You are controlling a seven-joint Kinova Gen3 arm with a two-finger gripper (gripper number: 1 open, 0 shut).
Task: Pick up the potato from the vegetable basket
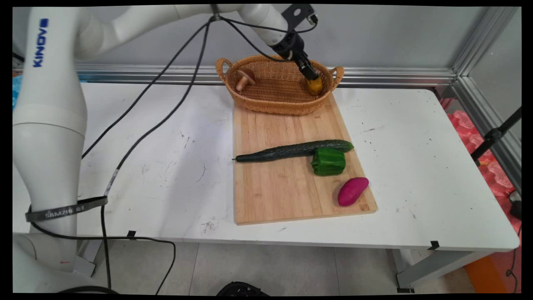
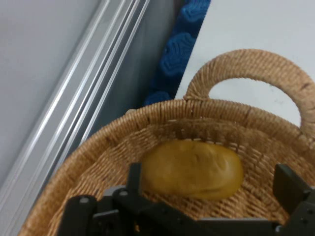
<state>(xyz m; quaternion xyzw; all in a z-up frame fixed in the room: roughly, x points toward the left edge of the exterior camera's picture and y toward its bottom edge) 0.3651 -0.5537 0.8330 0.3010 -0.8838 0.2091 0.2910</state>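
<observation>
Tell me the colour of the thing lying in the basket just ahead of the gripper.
Yellow-brown, like a potato; the hand view shows it best.

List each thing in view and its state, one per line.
gripper: open, astride the potato in the basket
potato: lying in basket, unheld
basket: upright on board's far end
mushroom: in basket
cucumber, green pepper, purple sweet potato: lying on cutting board

Potato [image 2: 193, 168] in basket [image 1: 275, 99]
</observation>
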